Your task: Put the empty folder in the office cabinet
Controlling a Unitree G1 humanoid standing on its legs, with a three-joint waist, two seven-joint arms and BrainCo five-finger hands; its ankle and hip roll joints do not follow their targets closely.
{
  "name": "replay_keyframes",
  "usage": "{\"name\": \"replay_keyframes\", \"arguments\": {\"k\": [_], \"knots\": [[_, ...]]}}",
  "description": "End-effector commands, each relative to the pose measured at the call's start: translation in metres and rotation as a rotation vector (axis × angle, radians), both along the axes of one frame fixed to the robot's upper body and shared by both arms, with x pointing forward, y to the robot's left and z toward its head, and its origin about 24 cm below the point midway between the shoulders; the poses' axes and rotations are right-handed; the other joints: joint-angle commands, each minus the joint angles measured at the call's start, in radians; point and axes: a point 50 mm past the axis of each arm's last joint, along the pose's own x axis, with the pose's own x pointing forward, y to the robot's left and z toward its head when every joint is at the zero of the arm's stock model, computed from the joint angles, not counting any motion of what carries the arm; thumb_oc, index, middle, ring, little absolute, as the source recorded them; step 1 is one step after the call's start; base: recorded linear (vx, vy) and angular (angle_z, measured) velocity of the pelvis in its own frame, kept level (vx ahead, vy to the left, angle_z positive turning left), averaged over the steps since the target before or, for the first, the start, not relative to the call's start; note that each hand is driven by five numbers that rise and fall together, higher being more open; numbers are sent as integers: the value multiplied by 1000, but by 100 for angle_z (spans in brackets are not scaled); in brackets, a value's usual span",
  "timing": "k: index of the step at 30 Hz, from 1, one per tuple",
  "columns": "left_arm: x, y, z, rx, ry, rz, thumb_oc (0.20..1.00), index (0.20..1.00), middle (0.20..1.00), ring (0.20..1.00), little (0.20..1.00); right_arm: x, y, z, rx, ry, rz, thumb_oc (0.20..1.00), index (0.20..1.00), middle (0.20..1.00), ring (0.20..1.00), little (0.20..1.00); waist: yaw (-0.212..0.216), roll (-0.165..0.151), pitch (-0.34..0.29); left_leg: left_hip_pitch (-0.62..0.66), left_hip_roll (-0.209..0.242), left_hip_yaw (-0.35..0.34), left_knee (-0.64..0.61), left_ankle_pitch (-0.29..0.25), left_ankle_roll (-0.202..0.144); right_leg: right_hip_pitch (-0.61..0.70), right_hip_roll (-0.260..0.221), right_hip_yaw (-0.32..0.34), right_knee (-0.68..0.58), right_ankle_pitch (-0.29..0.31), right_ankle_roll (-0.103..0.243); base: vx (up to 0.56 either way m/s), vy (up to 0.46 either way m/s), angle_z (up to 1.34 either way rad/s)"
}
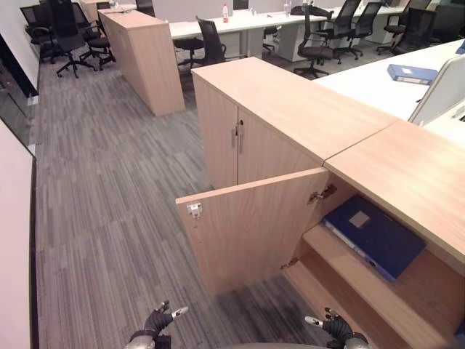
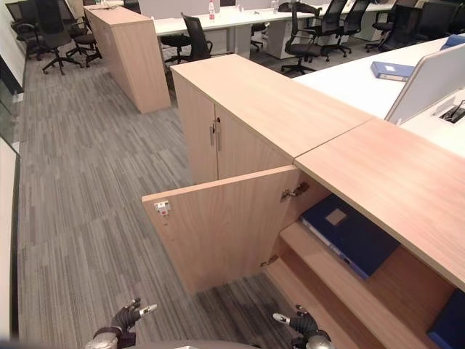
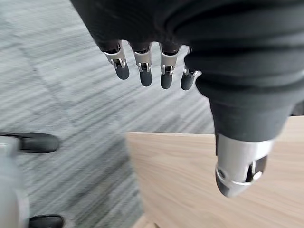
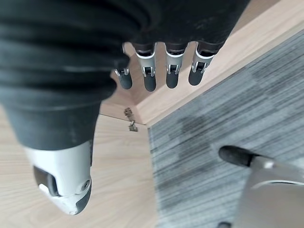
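blue folder [image 1: 374, 237] is sitting on the upper shelf [image 1: 363, 273] inside the open office cabinet [image 1: 407, 182], lying flat with a pale square label on its cover. we can't make out any writing on that label. the folder's near edge hangs right at the shelf's front lip, and its far end tucks under the cabinet top.

the cabinet door [image 1: 251, 225] is swung wide open away from the cabinet, out over the grey striped carpet [image 1: 109, 189], with a small white catch near its free edge. a lower shelf [image 1: 320, 291] shows below the folder's shelf. past the open door, the next cabinet's two doors are closed.

our left hand [image 1: 161, 318] hangs low over the carpet on the inner side of the open door, fingers straight and relaxed, holding nothing. our right hand [image 1: 330, 326] is low in front of the cabinet's opening, higher than the lower shelf, fingers also straight and empty.

the carpet beyond the door is open floor. another blue folder [image 1: 412, 73] lies on the white desk [image 1: 363, 83] behind the cabinet, and black office chairs [image 1: 207, 43] stand further back.
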Motion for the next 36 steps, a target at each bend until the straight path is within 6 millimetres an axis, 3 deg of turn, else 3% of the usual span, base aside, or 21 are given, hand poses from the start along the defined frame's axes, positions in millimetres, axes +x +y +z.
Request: {"name": "replay_keyframes", "arguments": {"k": [1, 6, 7, 9, 10, 13, 19, 23, 27, 36], "knots": [[44, 12, 25, 25, -192, 23, 1000, 1000, 1000, 1000, 1000, 14, -5, 5, -26, -44, 29, 1000, 1000, 1000, 1000, 1000, -9, 7, 15, -38, -7, 81, 13, -10, -25, 43, -82, -24, 50, -105, 116, 0, 0, 0], [73, 21, 48, 35, -315, 46, 1000, 1000, 1000, 1000, 1000, 13, -4, 4, -26, -37, 43, 1000, 1000, 1000, 1000, 1000, -20, 9, 12, -35, -1, 92, 13, -10, -28, 41, -82, -19, 49, -103, 117, 5, -12, -9], [89, 28, 62, 47, -379, 57, 1000, 1000, 1000, 1000, 1000, 11, -4, 3, -25, -28, 52, 1000, 1000, 1000, 1000, 1000, -26, 9, 8, -32, 2, 97, 13, -10, -30, 41, -81, -15, 49, -102, 118, 13, -11, -12], [96, 30, 68, 55, -405, 60, 1000, 1000, 1000, 1000, 1000, 11, -3, 3, -24, -24, 60, 1000, 1000, 1000, 1000, 1000, -30, 9, 6, -31, 2, 101, 13, -11, -31, 40, -80, -14, 49, -101, 119, 14, -10, -8], [112, 36, 83, 63, -466, 72, 1000, 1000, 1000, 1000, 1000, 9, -1, 2, -22, -15, 72, 1000, 1000, 1000, 1000, 1000, -37, 9, 1, -27, 6, 108, 13, -13, -33, 40, -80, -10, 48, -99, 120, 17, -6, -7], [132, 42, 103, 71, -545, 85, 1000, 1000, 1000, 1000, 1000, 7, 0, 1, -19, -7, 79, 1000, 1000, 1000, 1000, 1000, -48, 8, -4, -23, 9, 116, 13, -15, -35, 39, -80, -4, 48, -96, 122, 13, -5, -8], [162, 45, 136, 97, -642, 46, 1000, 1000, 1000, 1000, 1000, 5, 3, -1, -10, 11, 95, 1000, 1000, 1000, 1000, 1000, -67, 4, -12, -18, 11, 129, 13, -19, -36, 34, -79, 9, 52, -92, 126, 14, 2, -13], [174, 34, 142, 80, -659, -2, 1000, 1000, 1000, 1000, 1000, 0, 3, -3, -12, 42, 103, 1000, 1000, 1000, 1000, 1000, -77, 0, -15, -15, 13, 136, 13, -22, -36, 29, -79, 16, 54, -90, 130, 0, 9, -6], [175, 18, 136, 41, -645, -43, 1000, 1000, 1000, 1000, 1000, -3, 3, -4, -14, 63, 111, 1000, 1000, 1000, 1000, 1000, -83, -2, -15, -13, 14, 142, 13, -24, -35, 29, -80, 21, 54, -87, 131, 1, 2, -2], [160, -31, 114, -73, -588, -239, 1000, 1000, 1000, 1000, 1000, -6, -1, -5, -29, 96, 106, 1000, 1000, 1000, 1000, 1000, -81, -4, -3, -13, 9, 148, 13, -28, -27, 21, -87, 26, 65, -84, 134, 0, 0, 0]]}}
